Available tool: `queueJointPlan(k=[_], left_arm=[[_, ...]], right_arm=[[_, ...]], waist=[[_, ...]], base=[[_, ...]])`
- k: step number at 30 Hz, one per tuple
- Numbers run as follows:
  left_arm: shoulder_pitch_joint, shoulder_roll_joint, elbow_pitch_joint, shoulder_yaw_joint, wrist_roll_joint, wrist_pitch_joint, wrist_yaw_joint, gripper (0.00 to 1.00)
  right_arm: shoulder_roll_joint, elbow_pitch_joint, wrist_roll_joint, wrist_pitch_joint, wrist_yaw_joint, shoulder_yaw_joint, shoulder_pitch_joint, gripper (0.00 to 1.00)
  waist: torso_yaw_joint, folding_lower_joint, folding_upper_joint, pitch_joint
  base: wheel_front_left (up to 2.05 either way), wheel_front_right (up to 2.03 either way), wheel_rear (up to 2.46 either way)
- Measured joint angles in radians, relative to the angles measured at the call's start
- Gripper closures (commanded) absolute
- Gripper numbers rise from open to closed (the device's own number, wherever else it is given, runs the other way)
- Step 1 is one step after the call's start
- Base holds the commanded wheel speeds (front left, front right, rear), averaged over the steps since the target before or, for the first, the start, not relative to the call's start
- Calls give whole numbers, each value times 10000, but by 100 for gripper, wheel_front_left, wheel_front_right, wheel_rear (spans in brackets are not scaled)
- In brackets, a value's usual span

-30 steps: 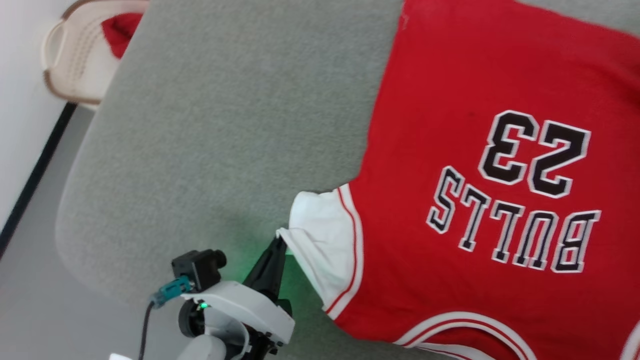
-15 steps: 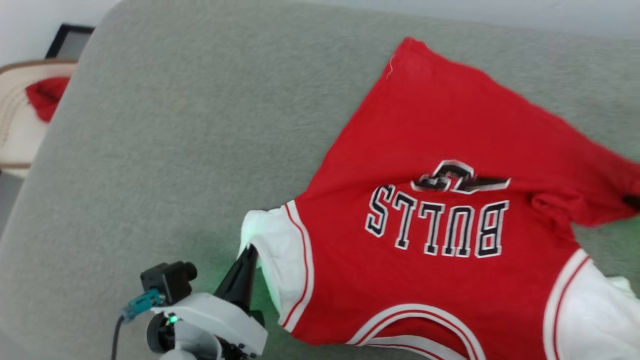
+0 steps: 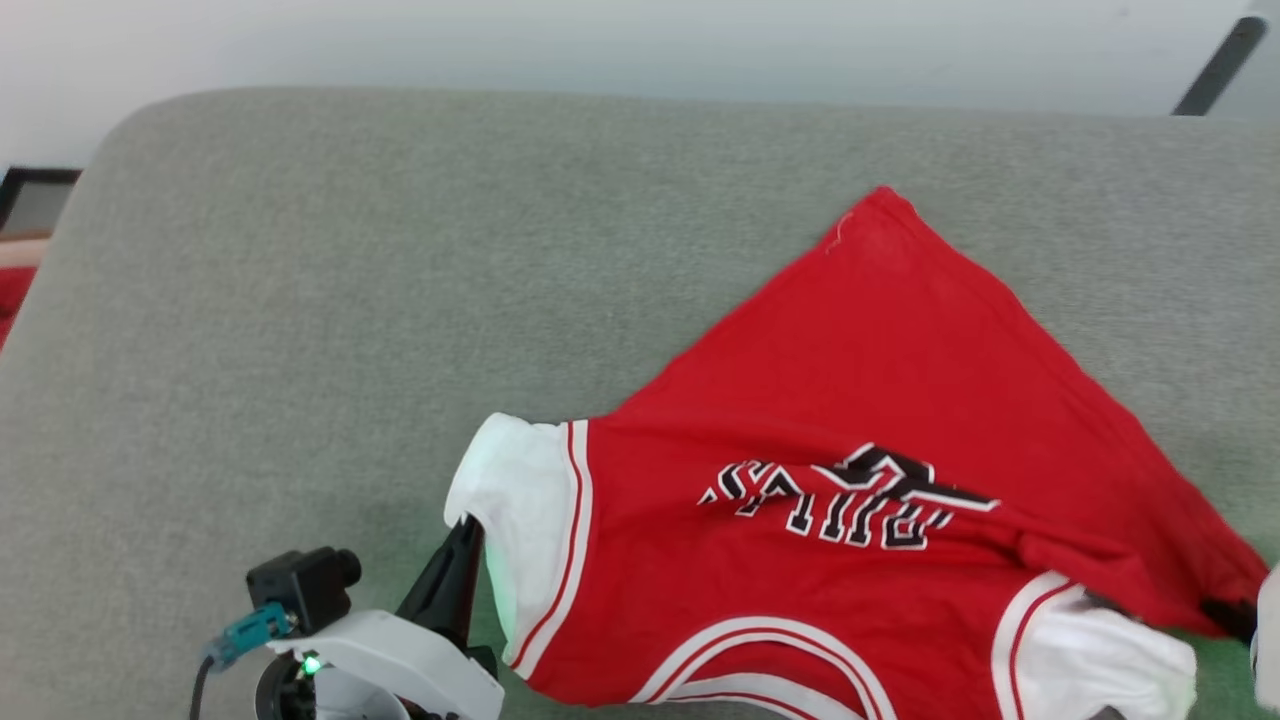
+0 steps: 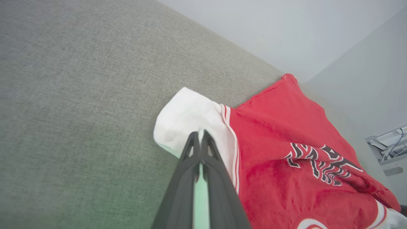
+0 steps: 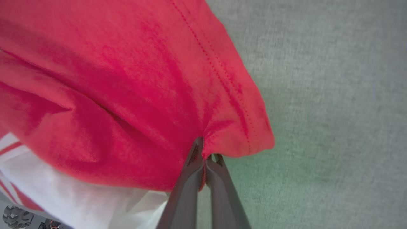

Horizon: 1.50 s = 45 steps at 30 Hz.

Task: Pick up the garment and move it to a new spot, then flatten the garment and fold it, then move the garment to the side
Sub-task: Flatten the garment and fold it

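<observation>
Head view: the garment [image 3: 860,400] lies on the grey surface [image 3: 300,300], right of centre. Its far corner is flat and its black-and-white print is bunched into a fold. At the near left, the left gripper [image 3: 466,528] is clenched on the edge of the white sleeve [image 3: 515,500]. At the near right edge, the dark tips of the right gripper [image 3: 1228,612] meet the red hem corner, just beside the other sleeve.

Left wrist view: the left gripper [image 4: 199,136] has its fingers pressed together, pinching the white sleeve [image 4: 187,117]. The garment's red body [image 4: 279,127] spreads over the grey surface [image 4: 79,79].

Right wrist view: the right gripper [image 5: 206,152] is clamped on a corner of the garment [image 5: 127,79], where the stitched hem gathers at the fingertips. White cloth shows under the red, and the grey surface [image 5: 334,95] lies alongside.
</observation>
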Motion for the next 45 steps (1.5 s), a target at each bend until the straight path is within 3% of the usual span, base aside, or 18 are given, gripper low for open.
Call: queueJointPlan(k=[7,8,9,10,11,18,26,32,36,45], left_arm=[[64,65,-151,-23,-17,77,59,100],[63,65,-151,-27,-19,84,59,100],[63,67,-150,-31,-19,84,61,100],[63,71,-146,-38,-19,86,59,100],[62,69,-142,-48,-23,86,59,100],[59,67,-100,-104,-46,58,2,100],[80,58,-109,-159,-65,-17,-25,100],[30,-21,-123,-311,-58,-59,-86,100],[-221,-130,-35,-518,8,-15,-215,100],[-1019,-744,512,-1103,75,-12,-654,100]], right_arm=[[732,-460,-408,-265,0,-485,875,100],[786,-462,-493,-307,0,-516,880,94],[838,-468,-535,-353,0,-520,882,71],[878,-504,-560,-426,0,-481,895,25],[878,-560,-583,-499,0,-407,903,0],[976,-968,-669,-1037,0,-715,1390,0],[1127,-2704,-941,-1246,-2,-1106,1866,0],[453,-3572,-1141,-1833,-2,-316,742,0],[-255,-3026,-1216,-2556,0,581,-645,0],[-1436,84,-731,-3484,0,2702,-3982,0]], waist=[[-384,0,0,-177],[-418,0,0,-188],[-445,0,0,-199],[-465,0,0,-215],[-479,0,0,-230],[-462,0,0,-328],[-362,-1,0,-350],[-194,0,0,-265],[38,0,0,-176],[928,0,0,203]], base=[[0,0,0],[0,0,0],[0,0,0],[0,0,0],[0,0,0],[0,0,0],[0,0,0],[0,0,0],[0,0,0],[0,0,0]])
